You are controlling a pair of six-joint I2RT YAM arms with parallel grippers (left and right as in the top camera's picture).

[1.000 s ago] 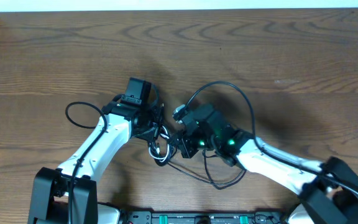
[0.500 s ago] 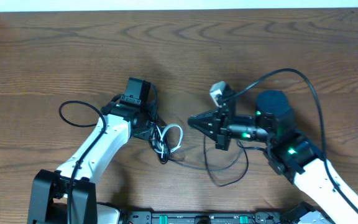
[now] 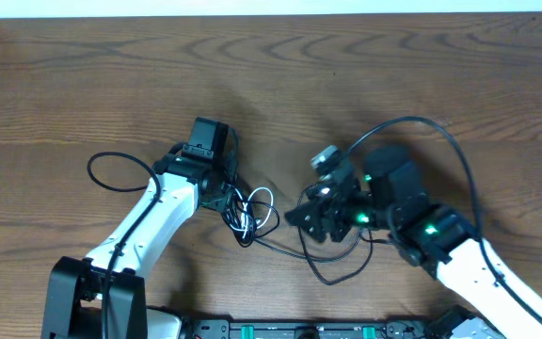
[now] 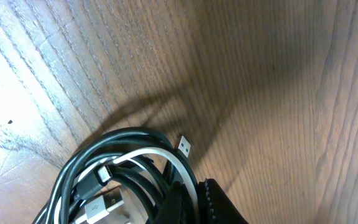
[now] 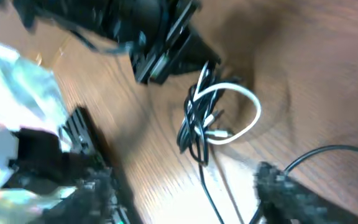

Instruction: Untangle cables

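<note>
i can read no writing in any view. the green marks on the black strip [image 3: 309, 330] at the bench's [image 3: 83, 85] near edge are too small to make out, and the right wrist view is too blurred for any lettering.

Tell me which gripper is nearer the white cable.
Left. The left gripper grips the bundle that the white cable loops from; the right gripper stands apart, on the loop's other side.
</note>
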